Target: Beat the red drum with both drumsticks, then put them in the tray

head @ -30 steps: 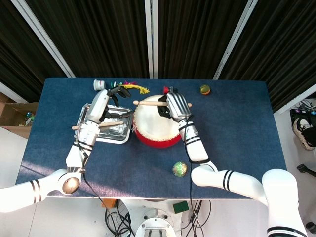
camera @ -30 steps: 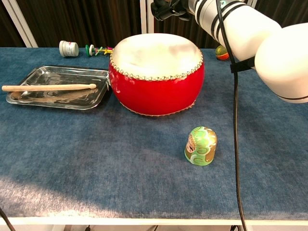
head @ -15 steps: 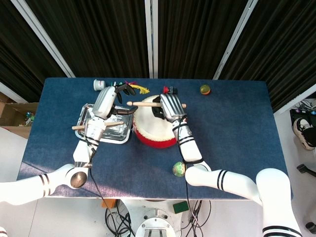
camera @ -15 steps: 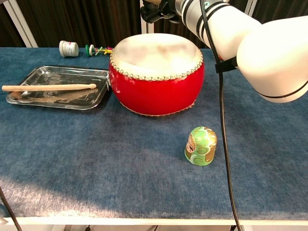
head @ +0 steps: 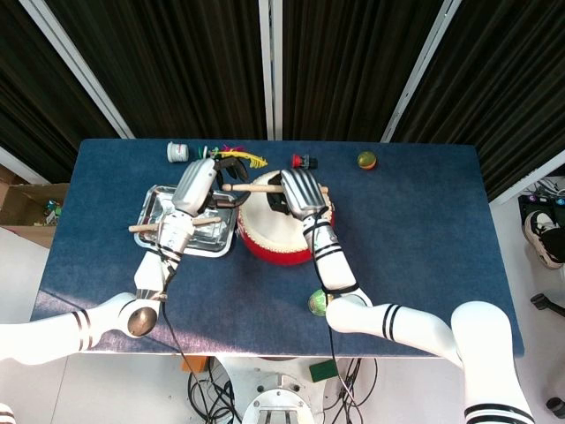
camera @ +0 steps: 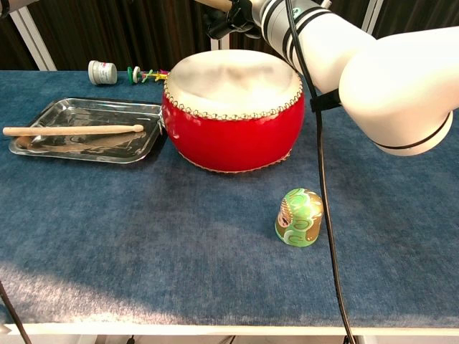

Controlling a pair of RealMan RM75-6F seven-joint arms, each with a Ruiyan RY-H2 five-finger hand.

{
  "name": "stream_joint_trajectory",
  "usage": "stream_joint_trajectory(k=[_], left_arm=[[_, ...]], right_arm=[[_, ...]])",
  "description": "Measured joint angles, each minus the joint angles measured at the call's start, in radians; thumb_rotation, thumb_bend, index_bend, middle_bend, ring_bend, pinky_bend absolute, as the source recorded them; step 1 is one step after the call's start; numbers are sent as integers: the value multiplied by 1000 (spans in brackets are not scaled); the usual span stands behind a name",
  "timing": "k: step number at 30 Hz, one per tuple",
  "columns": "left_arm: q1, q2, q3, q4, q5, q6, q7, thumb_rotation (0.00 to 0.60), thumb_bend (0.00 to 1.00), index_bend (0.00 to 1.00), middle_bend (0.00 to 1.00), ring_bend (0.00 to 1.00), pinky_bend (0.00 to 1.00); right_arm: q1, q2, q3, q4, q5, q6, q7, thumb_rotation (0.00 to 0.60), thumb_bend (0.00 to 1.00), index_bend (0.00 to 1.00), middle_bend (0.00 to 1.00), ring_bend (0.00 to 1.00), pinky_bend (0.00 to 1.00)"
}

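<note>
The red drum (camera: 233,136) with its pale skin stands mid-table; in the head view my right arm covers part of the drum (head: 275,247). Above the skin, my right hand (head: 300,193) grips a wooden drumstick (head: 252,187) lying level, its tip pointing left toward the tray. In the chest view the right hand (camera: 233,14) shows at the top edge. A second drumstick (camera: 72,130) lies across the metal tray (camera: 43,113) left of the drum. My left hand (head: 199,185) hovers over the tray (head: 150,201), fingers apart, holding nothing, close to the held stick's tip.
A green patterned toy (camera: 300,217) stands in front of the drum. Along the far edge sit a white jar (camera: 102,72), colourful small pieces (camera: 147,73), a small red item (head: 298,161) and an orange-green ball (head: 366,160).
My right hand has carried its drumstick leftward over the drum, toward the tray. My left hand has shifted slightly right above the tray. The stick in the tray has not moved.
</note>
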Motion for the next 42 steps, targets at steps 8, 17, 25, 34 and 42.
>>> stream_joint_trajectory(k=[8, 17, 25, 34, 42], left_arm=[[-3, 12, 8, -1, -5, -27, -10, 600, 336, 596, 609, 563, 646], [-3, 26, 18, -6, 8, -42, -26, 600, 356, 600, 628, 588, 668], [1, 28, 17, 0, 13, -47, -61, 600, 412, 657, 708, 645, 687], [0, 30, 13, 9, 15, -74, -121, 600, 441, 678, 731, 679, 705], [3, 28, 8, 15, 18, -88, -180, 600, 452, 696, 751, 700, 728]], right_arm=[[-3, -1, 5, 6, -1, -4, 1, 600, 778, 1000, 1000, 979, 966], [-10, 2, 5, 3, -12, -7, 15, 600, 778, 1000, 1000, 979, 965], [-28, 29, 6, -24, -13, -13, 24, 600, 669, 993, 981, 901, 910], [-44, 53, 11, -55, -2, -16, 31, 600, 518, 848, 864, 809, 856], [-50, 62, 14, -71, 3, -19, 45, 600, 477, 767, 803, 763, 838]])
